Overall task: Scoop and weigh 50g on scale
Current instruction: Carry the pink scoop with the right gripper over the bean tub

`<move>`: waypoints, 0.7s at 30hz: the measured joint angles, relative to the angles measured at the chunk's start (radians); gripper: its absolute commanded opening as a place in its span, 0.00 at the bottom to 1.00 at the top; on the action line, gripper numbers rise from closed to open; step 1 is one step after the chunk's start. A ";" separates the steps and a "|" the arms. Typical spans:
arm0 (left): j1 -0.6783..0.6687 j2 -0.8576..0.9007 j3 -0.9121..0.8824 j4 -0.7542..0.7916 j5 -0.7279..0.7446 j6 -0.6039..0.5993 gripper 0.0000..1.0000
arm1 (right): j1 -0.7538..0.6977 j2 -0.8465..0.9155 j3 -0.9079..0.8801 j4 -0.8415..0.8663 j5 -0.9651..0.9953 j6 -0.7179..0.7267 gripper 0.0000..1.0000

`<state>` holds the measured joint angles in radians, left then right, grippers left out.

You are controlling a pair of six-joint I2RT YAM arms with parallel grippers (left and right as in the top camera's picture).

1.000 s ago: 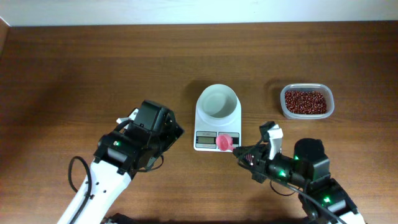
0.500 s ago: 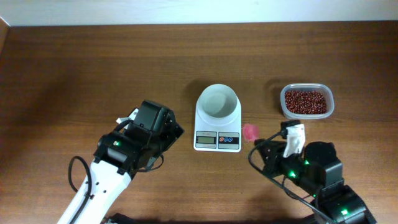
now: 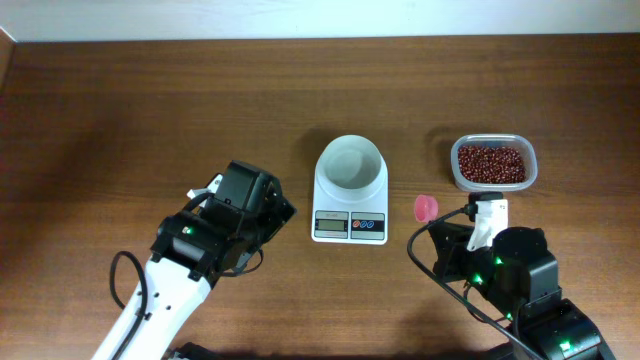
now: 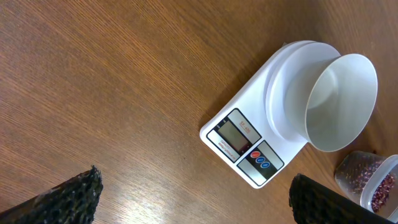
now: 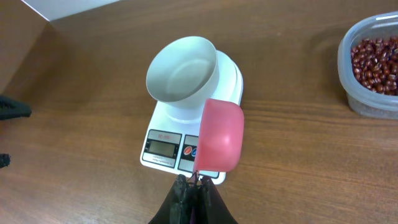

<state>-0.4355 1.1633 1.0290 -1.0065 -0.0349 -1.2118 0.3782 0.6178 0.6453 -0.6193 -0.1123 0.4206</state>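
Observation:
The scale [image 3: 349, 225] is white with a grey display and a round white bowl [image 3: 350, 165] on it; the bowl looks empty. My right gripper [image 3: 443, 224] is shut on the handle of a pink scoop [image 3: 426, 207], which hangs between the scale and a clear tub of red beans [image 3: 492, 163]. In the right wrist view the pink scoop [image 5: 221, 134] hangs in front of the scale [image 5: 163, 148], with the right gripper [image 5: 194, 182] pinching its handle. My left gripper [image 3: 281, 212] is open just left of the scale, its fingertips [image 4: 69, 196] wide apart and nothing between them.
The clear tub of beans [image 5: 373, 65] stands at the right, near the right arm's body [image 3: 515, 280]. The left arm [image 3: 190, 255] reaches in from the lower left. Bare brown wood lies at the far and left sides of the table [image 3: 150, 100].
My right gripper has carried the pink scoop to the right, from over the scale's buttons to the gap between scale and tub. The left arm has not moved.

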 measured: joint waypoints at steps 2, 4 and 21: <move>0.000 0.000 0.000 0.000 0.000 0.000 0.99 | 0.000 0.000 0.000 -0.017 0.011 0.002 0.04; 0.000 0.000 0.000 0.000 0.000 0.000 0.99 | 0.000 0.000 0.000 -0.041 0.066 0.002 0.04; 0.000 0.000 0.000 0.000 0.000 0.000 0.99 | 0.000 0.001 0.000 -0.001 0.636 -0.019 0.04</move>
<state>-0.4355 1.1633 1.0290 -1.0065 -0.0349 -1.2118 0.3782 0.6189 0.6453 -0.6201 0.5232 0.4011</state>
